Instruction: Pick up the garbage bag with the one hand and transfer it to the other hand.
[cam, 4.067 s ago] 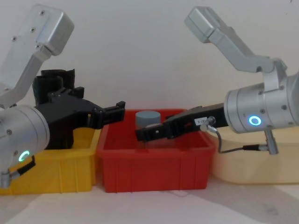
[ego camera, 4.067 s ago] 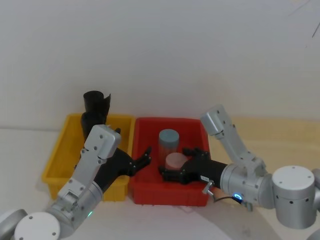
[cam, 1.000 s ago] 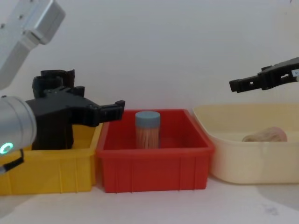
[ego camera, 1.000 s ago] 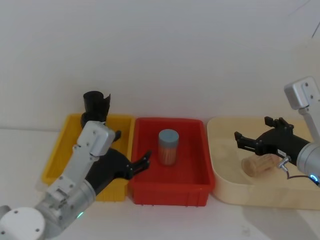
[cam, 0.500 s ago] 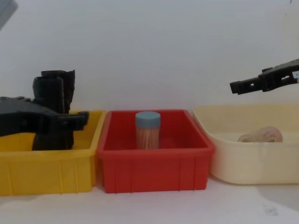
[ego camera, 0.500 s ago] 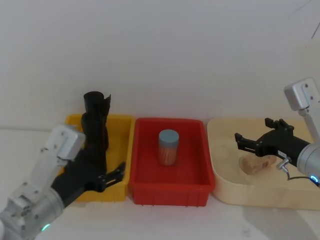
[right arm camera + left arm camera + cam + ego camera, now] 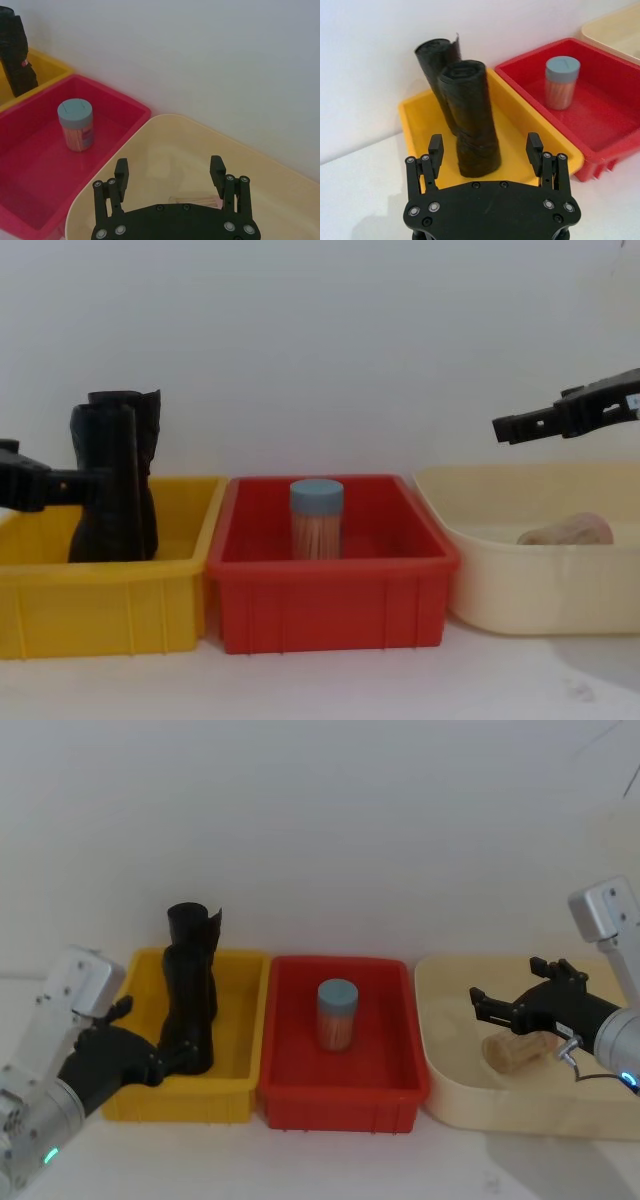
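The garbage bag (image 7: pixel 190 990) is a black roll standing upright in the yellow bin (image 7: pixel 235 1020), with a second black roll (image 7: pixel 436 65) leaning behind it. In the left wrist view the front roll (image 7: pixel 470 115) stands in line with the gap between my spread fingers. My left gripper (image 7: pixel 145 1040), the one hand, is open at the bin's near left side, level with the roll's middle. The other hand, my right gripper (image 7: pixel 505 985), hangs open above the cream tray (image 7: pixel 450 1090), holding nothing (image 7: pixel 169 168).
A red bin (image 7: pixel 385 1105) sits between the yellow bin and the tray and holds a toothpick jar (image 7: pixel 337 1013) with a blue-grey lid. A toothpick jar with a pink lid lies on its side in the tray below my right gripper. A white wall stands close behind.
My left arm has drawn back from the red bin's edge to the yellow bin's left side and now faces the rolls. My right gripper left the red bin earlier and has stayed over the tray.
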